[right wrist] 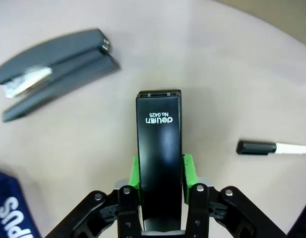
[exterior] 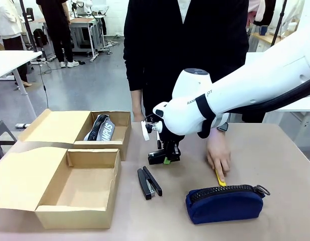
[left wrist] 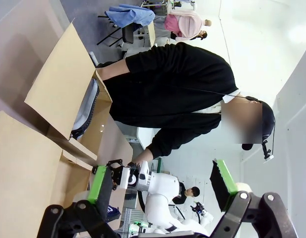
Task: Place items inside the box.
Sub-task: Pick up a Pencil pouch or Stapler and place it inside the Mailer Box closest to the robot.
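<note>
Right gripper (right wrist: pixel 161 173) clamped on black Deli stapler (right wrist: pixel 158 139), second stapler (right wrist: pixel 53 69) ahead to its left, marker (right wrist: pixel 272 148) to its right, left gripper (left wrist: pixel 160 181) spread wide, empty

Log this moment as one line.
right gripper: shut on stapler | left gripper: open, empty | box: open, looks empty | other stapler, pouch: on table | hand: on knife

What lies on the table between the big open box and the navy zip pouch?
In the front view, one black stapler lies flat between the box and the navy pouch, touching neither.
</note>
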`<control>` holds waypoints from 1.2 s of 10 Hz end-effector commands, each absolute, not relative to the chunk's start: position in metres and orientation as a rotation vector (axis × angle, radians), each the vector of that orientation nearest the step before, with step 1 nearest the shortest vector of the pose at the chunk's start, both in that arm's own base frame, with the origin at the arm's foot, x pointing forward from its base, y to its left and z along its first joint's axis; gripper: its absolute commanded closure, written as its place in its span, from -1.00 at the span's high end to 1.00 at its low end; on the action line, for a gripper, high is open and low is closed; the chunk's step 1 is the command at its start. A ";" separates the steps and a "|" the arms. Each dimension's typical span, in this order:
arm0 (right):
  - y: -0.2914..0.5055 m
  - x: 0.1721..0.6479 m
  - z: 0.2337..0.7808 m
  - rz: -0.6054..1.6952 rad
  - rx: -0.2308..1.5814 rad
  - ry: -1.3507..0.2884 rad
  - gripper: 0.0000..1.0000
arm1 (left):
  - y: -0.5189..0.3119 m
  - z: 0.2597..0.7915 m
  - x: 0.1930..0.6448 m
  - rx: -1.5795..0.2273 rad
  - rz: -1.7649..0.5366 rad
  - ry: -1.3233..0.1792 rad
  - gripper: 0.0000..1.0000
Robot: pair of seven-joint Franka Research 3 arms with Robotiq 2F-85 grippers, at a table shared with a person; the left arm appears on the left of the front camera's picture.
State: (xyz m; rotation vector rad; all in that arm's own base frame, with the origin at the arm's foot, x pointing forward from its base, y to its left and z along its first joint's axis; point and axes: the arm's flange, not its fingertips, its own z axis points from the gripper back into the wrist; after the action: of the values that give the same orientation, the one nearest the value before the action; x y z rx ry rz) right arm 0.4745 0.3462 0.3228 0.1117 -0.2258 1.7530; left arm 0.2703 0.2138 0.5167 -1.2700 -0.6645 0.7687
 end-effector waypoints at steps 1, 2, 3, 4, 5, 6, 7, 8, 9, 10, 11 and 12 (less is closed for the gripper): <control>0.344 0.446 0.340 1.708 0.060 -0.176 -0.35 | 0.213 0.516 0.270 -1.280 0.750 -0.684 1.00; 0.342 0.439 0.344 1.723 0.058 -0.139 -0.35 | 0.213 0.516 0.270 -1.280 0.750 -0.684 1.00; 0.341 0.428 0.353 1.727 0.084 -0.134 -0.35 | 0.213 0.516 0.270 -1.280 0.750 -0.684 1.00; 0.341 0.413 0.364 1.725 0.114 -0.148 -0.35 | 0.213 0.516 0.270 -1.280 0.750 -0.684 1.00; 0.342 0.399 0.371 1.736 0.111 -0.175 -0.35 | 0.213 0.516 0.270 -1.280 0.750 -0.684 1.00; 0.343 0.395 0.371 1.737 0.085 -0.183 -0.35 | 0.213 0.516 0.270 -1.280 0.750 -0.684 1.00; 0.343 0.400 0.368 1.707 0.049 -0.178 -0.35 | 0.213 0.516 0.270 -1.280 0.750 -0.684 1.00; 0.350 0.407 0.366 1.748 0.092 -0.157 -0.35 | 0.213 0.516 0.270 -1.280 0.750 -0.684 1.00; 0.350 0.407 0.366 1.748 0.092 -0.157 -0.35 | 0.213 0.516 0.270 -1.280 0.750 -0.684 1.00; 0.350 0.401 0.370 1.746 0.082 -0.163 -0.27 | 0.213 0.516 0.270 -1.280 0.750 -0.684 1.00; 0.347 0.400 0.372 1.770 0.097 -0.160 -0.27 | 0.213 0.516 0.270 -1.280 0.750 -0.684 1.00; 0.347 0.401 0.372 1.765 0.093 -0.163 -0.27 | 0.213 0.516 0.270 -1.280 0.750 -0.684 1.00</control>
State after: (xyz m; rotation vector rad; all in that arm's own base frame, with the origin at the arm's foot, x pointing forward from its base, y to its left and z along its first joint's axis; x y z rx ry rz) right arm 0.4018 0.3505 0.3654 0.0879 -0.1535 1.7500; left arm 0.2703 0.2138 0.5168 -1.2700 -0.6648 0.7684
